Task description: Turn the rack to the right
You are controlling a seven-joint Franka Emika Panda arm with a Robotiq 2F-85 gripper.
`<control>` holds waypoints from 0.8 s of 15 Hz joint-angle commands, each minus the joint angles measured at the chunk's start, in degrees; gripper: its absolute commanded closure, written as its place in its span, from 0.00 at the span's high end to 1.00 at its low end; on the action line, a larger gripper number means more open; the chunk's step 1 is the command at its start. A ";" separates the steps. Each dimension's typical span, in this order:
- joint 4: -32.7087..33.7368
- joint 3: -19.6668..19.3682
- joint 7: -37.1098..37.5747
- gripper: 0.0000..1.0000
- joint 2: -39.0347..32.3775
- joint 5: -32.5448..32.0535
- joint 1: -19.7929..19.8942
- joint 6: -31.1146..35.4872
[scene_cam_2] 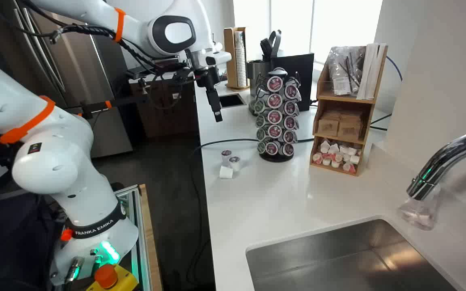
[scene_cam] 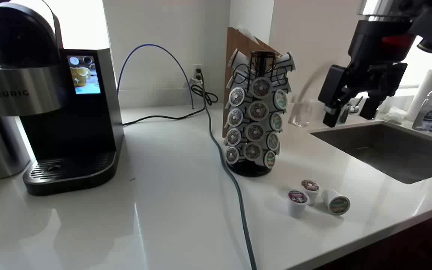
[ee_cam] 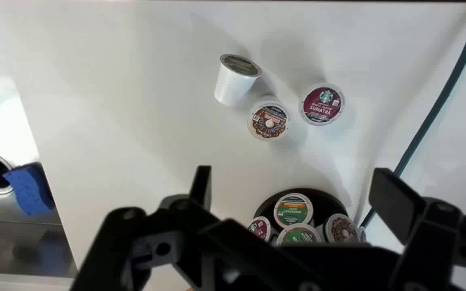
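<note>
The rack [scene_cam: 258,111] is a dark wire tower with columns of coffee pods on a round black base. It stands upright on the white counter, and it also shows in an exterior view [scene_cam_2: 274,117]. In the wrist view only its lower pods and base [ee_cam: 293,210] show; the gripper body hides the rest. My gripper [scene_cam: 349,114] is open and empty, with its fingers spread wide. It hangs in the air beside the rack, clearly apart from it, and it also shows in an exterior view [scene_cam_2: 217,115]. In the wrist view the fingertips [ee_cam: 291,178] are spread on either side of the base.
Three loose pods [scene_cam: 297,202] lie on the counter near the rack's base. A cable [scene_cam: 240,198] runs past the base. A wooden organizer [scene_cam_2: 340,99] stands beside the rack. The coffee machine [scene_cam: 92,120] and the sink [scene_cam: 373,146] are on opposite sides of it.
</note>
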State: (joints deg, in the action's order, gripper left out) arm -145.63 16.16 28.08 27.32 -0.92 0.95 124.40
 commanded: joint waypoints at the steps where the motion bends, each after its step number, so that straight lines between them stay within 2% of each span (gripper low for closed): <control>1: 0.09 -1.04 0.44 1.00 -0.14 -0.60 -1.09 -0.14; 11: 0.09 -1.04 0.44 1.00 -0.14 -0.60 -1.09 -0.14; 12: 0.31 -1.58 -1.24 1.00 -1.18 0.10 -1.70 1.52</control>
State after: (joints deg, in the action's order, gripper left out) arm -145.63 16.05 28.08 27.32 -0.92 0.86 124.40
